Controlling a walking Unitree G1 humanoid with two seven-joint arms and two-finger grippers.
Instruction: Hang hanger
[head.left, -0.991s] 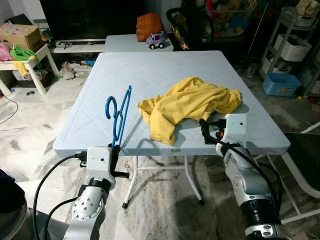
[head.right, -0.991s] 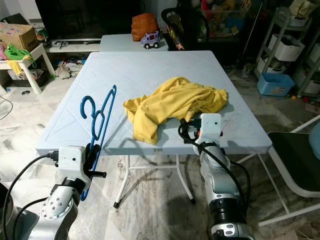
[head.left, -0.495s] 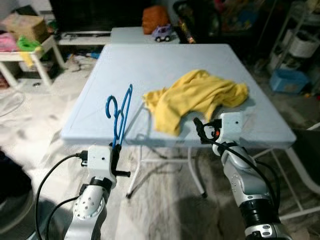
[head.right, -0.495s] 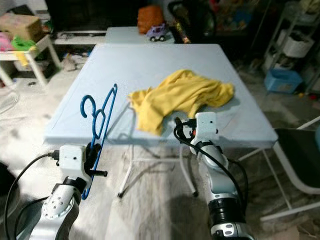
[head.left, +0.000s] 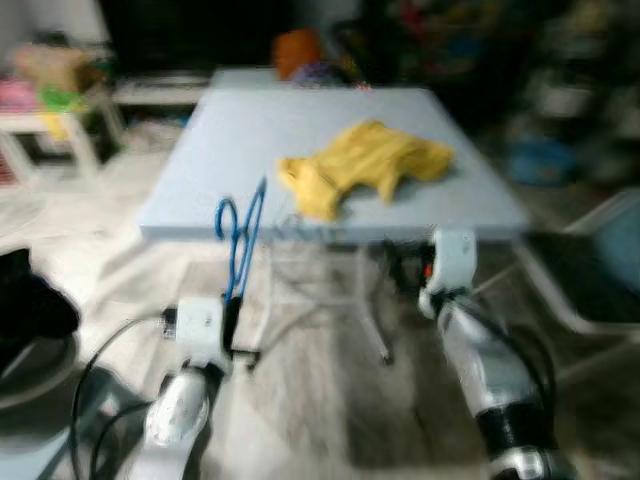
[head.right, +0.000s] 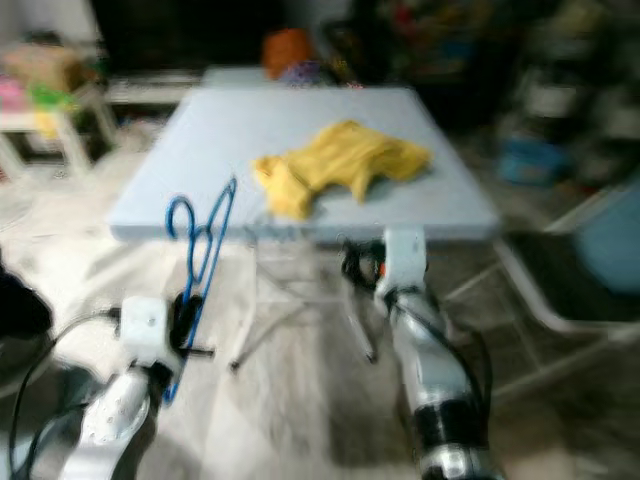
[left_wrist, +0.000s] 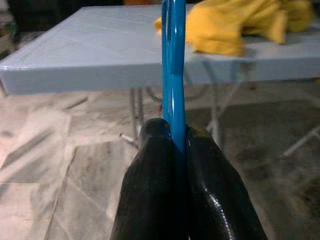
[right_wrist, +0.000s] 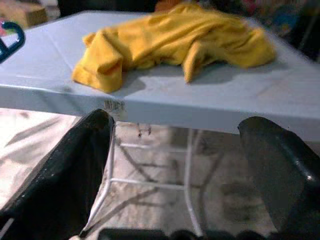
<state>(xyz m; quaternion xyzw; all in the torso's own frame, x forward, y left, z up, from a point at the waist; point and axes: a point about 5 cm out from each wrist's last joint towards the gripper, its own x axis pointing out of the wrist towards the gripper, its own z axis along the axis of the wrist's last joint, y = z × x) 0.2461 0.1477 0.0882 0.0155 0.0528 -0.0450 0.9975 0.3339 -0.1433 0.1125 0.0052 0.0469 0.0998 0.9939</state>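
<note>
A blue plastic hanger (head.left: 240, 238) stands upright in front of the table's near edge, its lower bar pinched in my left gripper (head.left: 232, 322), which is shut on it. In the left wrist view the hanger (left_wrist: 173, 60) rises from between the closed fingers (left_wrist: 150, 165). A crumpled yellow garment (head.left: 360, 165) lies on the light-blue folding table (head.left: 250, 130). My right gripper (head.left: 405, 265) hovers below and short of the table edge, open and empty; its wrist view faces the garment (right_wrist: 170, 37) over the table edge (right_wrist: 200, 107). The head views are blurred.
A second table (head.left: 250, 78) with an orange bag (head.left: 300, 48) stands behind the first. A small white table (head.left: 60, 115) is at the far left, a dark object (head.left: 30, 305) on a grey bin near left, and a chair (head.left: 590, 265) at the right.
The whole picture has shifted and blurred: the camera has backed away from the table, which now lies farther off. The hanger stays in the left gripper; the right stays open.
</note>
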